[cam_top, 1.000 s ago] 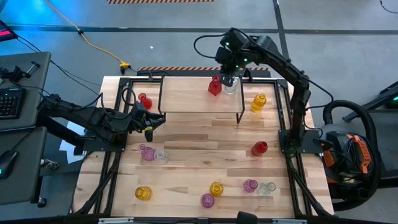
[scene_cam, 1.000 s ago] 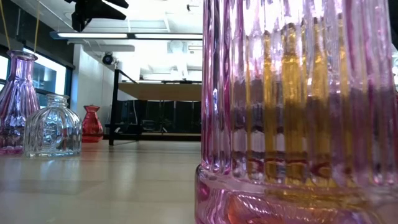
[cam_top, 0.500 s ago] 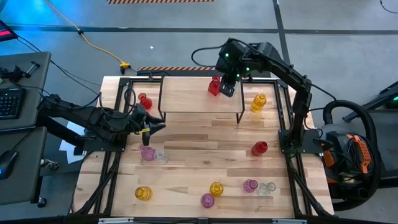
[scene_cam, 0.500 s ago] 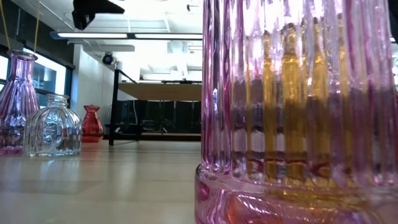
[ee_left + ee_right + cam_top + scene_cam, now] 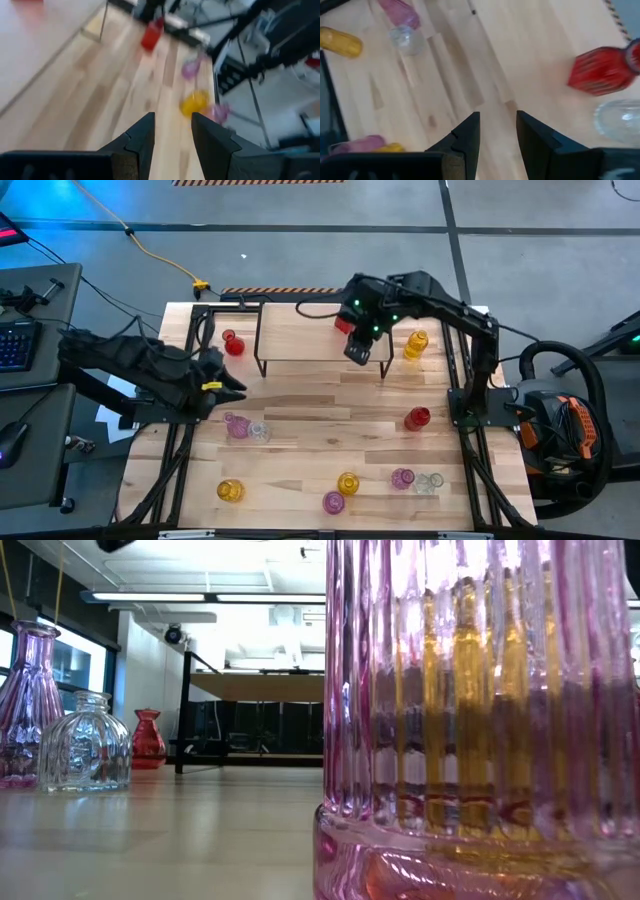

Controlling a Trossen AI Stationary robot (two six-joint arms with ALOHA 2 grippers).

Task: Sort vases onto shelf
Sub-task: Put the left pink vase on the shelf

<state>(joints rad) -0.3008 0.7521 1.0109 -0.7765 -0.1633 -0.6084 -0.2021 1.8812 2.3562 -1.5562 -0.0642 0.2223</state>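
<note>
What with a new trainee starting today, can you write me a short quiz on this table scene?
1. True or false: the right claw grips a vase.
2. The table vase just right of the shelf is: A pink, B yellow, C clear.
3. Fill in: on the shelf, beside the clear vase, stands a ____ vase.
Key: 1 false, it is open and empty; 2 B; 3 red vase.

grey floor (image 5: 560, 240), ceiling strip lights (image 5: 200, 597)
</note>
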